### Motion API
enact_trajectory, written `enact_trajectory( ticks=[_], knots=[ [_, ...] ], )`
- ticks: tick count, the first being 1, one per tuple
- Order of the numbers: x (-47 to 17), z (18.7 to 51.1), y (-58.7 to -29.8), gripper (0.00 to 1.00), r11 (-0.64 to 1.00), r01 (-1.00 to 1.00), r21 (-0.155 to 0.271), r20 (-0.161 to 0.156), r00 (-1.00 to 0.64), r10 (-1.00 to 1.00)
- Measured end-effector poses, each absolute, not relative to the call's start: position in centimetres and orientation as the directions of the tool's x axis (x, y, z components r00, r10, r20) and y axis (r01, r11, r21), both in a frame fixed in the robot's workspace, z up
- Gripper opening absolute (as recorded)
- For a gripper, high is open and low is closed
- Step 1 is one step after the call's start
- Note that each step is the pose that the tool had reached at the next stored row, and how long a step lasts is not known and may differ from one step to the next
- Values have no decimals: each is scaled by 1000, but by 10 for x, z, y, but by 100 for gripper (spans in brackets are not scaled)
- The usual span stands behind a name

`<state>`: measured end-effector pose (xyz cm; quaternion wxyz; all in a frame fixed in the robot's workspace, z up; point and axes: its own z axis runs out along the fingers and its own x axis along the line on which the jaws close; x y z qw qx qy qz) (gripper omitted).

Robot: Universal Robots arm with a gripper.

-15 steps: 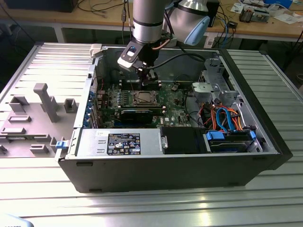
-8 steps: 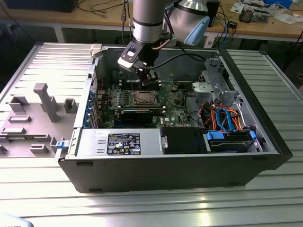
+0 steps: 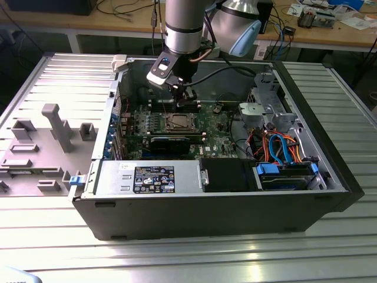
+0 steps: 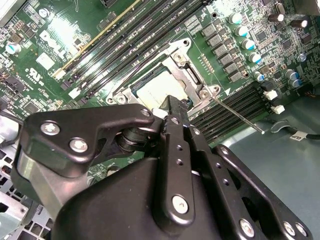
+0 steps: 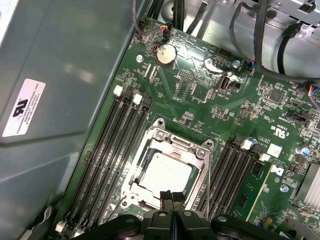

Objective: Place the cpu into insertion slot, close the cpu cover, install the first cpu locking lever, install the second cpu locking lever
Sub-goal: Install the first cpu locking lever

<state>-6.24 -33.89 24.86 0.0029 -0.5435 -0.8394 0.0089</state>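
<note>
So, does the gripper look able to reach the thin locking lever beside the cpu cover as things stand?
Probably yes: the gripper hangs close above the edge of the cpu cover, jaws shut, and the locking lever juts out free beside it, with nothing over it.

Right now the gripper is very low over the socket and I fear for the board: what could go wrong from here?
1. The gripper, tips closed, sits at the edge of the cpu cover, beside the cpu; a sideways slip could scrape chip or board.
2. The thin locking lever seems to stand free above the memory slots; it might snag or swing.
</note>
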Motion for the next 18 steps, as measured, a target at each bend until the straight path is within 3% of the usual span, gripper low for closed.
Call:
enact_trajectory(
  ticks=[18],
  knots=[
    [-62, 249, -339, 11, 430, 903, -18, -5, -430, 903]
  ],
)
